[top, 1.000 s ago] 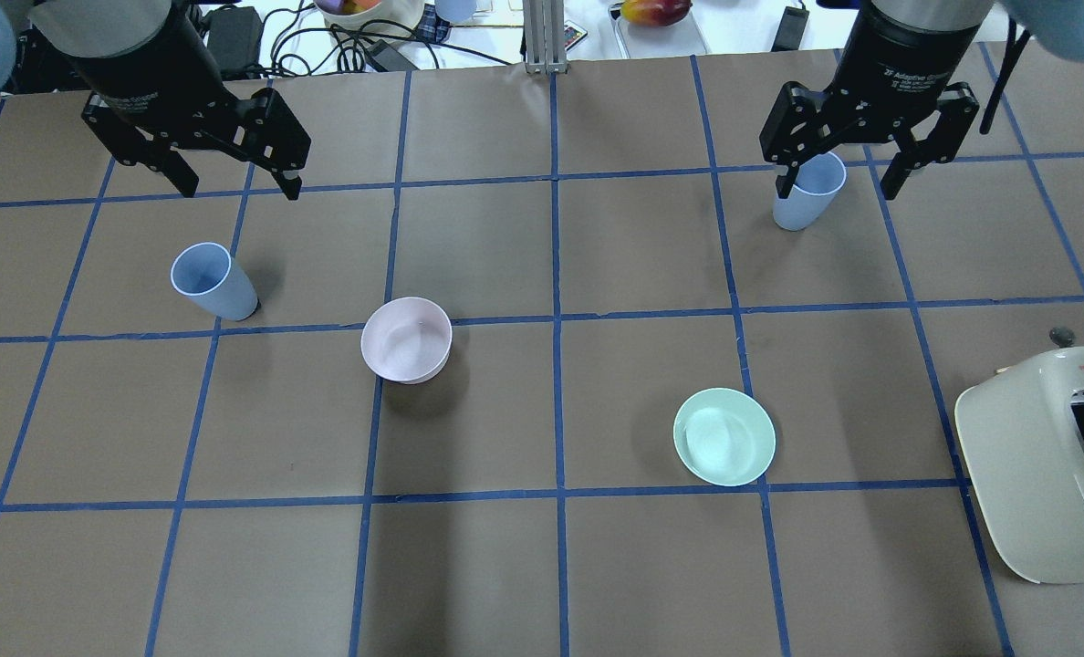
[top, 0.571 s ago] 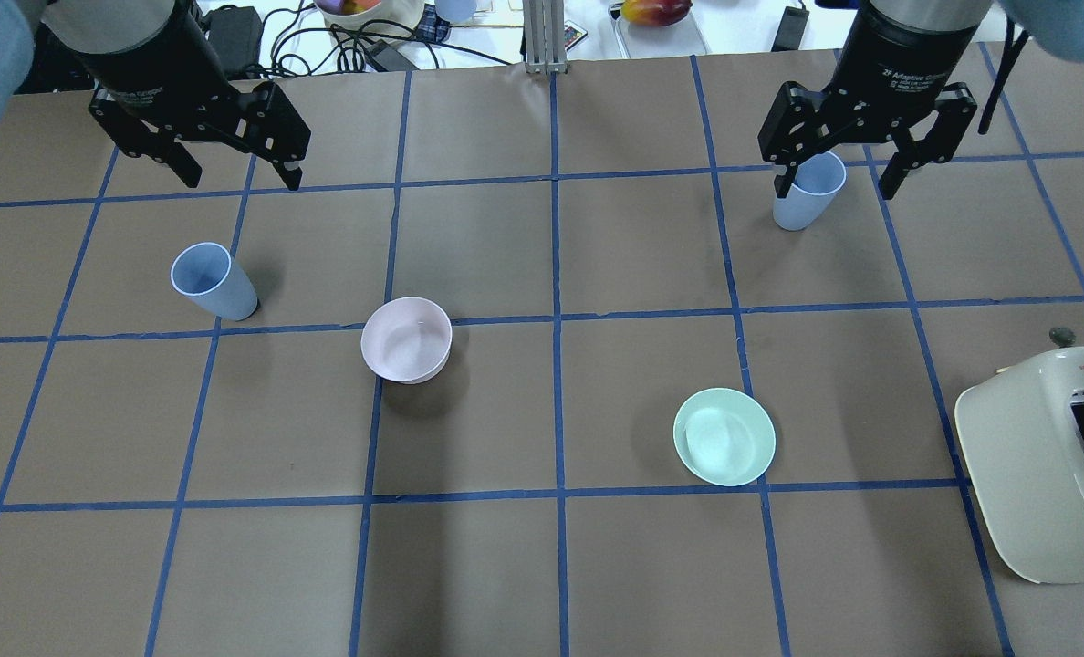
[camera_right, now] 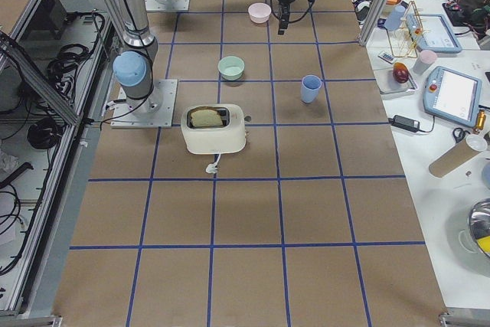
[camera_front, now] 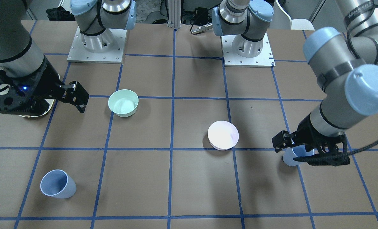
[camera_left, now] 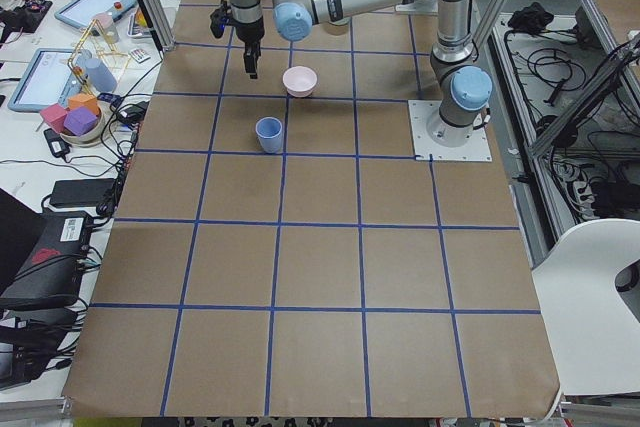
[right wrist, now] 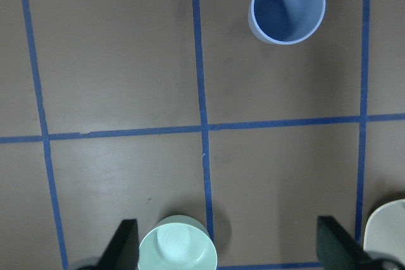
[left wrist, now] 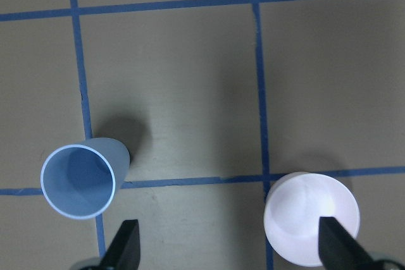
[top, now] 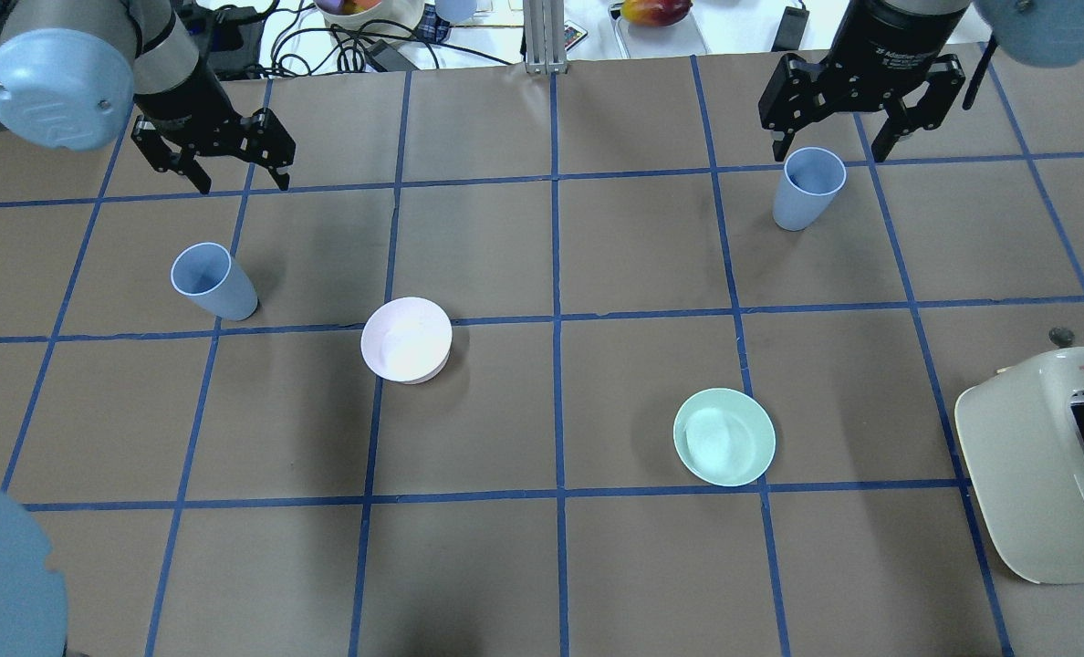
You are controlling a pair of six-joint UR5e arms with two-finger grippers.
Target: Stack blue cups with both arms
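The left cup [top: 213, 283] and the right cup [top: 807, 192], both blue, stand upright and mouth-up on the bench [top: 469, 255]. They are well apart, one on the left side and one at the far right, a split that suits one arm per cup. A pink bowl [top: 407, 339] and a mint bowl [top: 724, 436] sit nearer the robot between them, and a toaster [top: 1044, 465] lies at the near right. None of these belongs in the stack, so they are only things to steer round.

The left gripper [top: 243, 181] hangs above the bench, pointing down, with its fingers spread wide and nothing between them. Its wrist view shows the left cup off beside one finger rather than centred, so it likely needs a sideways shift before descending. The right gripper [top: 829, 146] is likewise spread and empty. Its wrist view puts the right cup at the upper edge, not between the fingers. The wide spread makes sense, since a tapered tumbler needs clearance at its rim. Neither cup is lifted, so stacking has not begun.
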